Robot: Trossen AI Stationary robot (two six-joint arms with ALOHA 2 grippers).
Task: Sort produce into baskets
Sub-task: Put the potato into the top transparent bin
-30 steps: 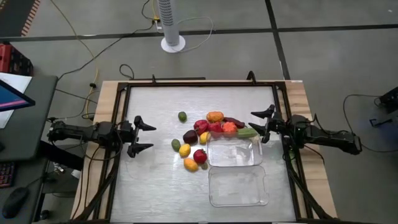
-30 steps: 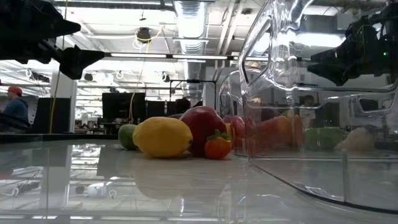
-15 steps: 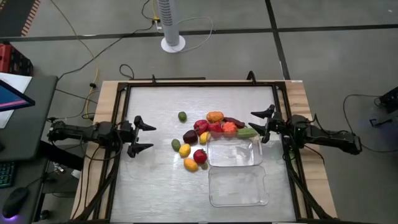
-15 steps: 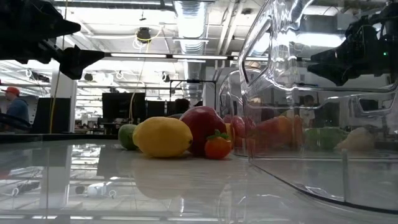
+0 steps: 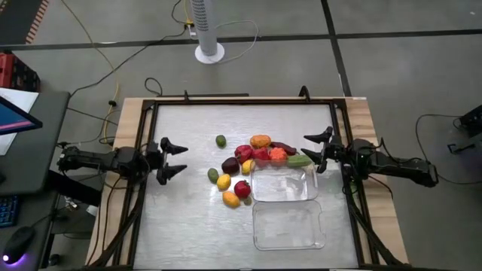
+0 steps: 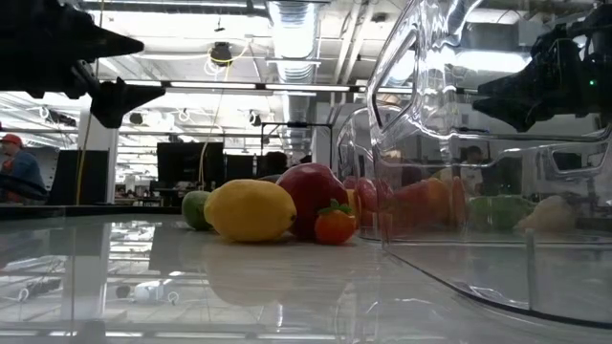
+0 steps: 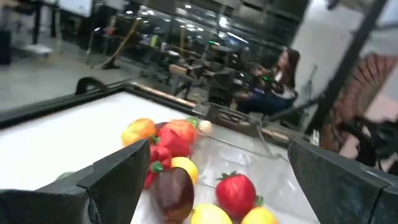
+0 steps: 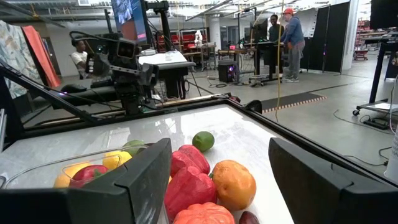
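Toy produce point(image 5: 248, 165), red, orange, yellow, green and maroon, clusters mid-tabletop point(image 5: 188, 218) beside two clear trays point(image 5: 285, 203). Left gripper point(image 5: 172, 159) and right gripper point(image 5: 319, 150), both spread, hover at opposite sides.

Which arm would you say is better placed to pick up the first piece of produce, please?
Probably the right. Its open right gripper sits right at the green vegetable and the pile's edge, beside the nearer tray. The open left gripper hangs farther off, across bare table from the small green fruit.
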